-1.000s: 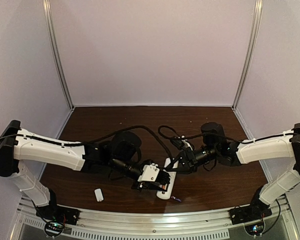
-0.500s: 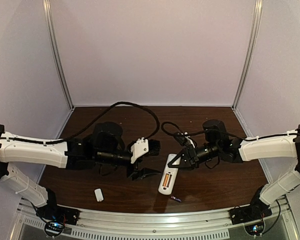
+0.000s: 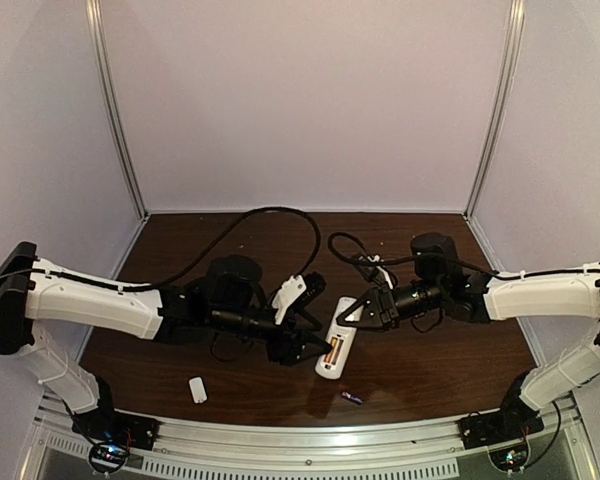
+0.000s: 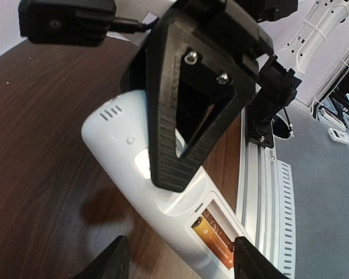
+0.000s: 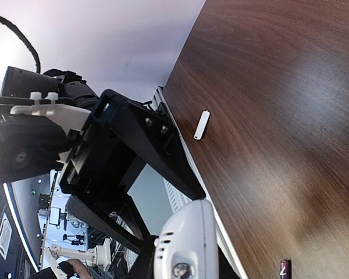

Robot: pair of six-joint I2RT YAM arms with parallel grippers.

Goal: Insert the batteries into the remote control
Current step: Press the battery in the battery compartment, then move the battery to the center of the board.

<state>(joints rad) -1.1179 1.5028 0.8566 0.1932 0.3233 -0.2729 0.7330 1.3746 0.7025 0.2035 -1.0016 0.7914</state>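
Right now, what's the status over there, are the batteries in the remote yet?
Left claw open around the remote. Right claw shut, tips on its far end. Orange battery seated; purple battery loose on the table. Small white piece lies well aside.

Table (image 4: 41, 145): dark wood grain, smooth, slight sheen. Remote (image 4: 119, 145): white plastic, glossy. Right gripper fingers (image 4: 163, 128): black plastic, matt, ribbed edge. Orange battery (image 4: 212, 235): shiny wrap. Rail (image 4: 262, 186): bare ribbed metal.
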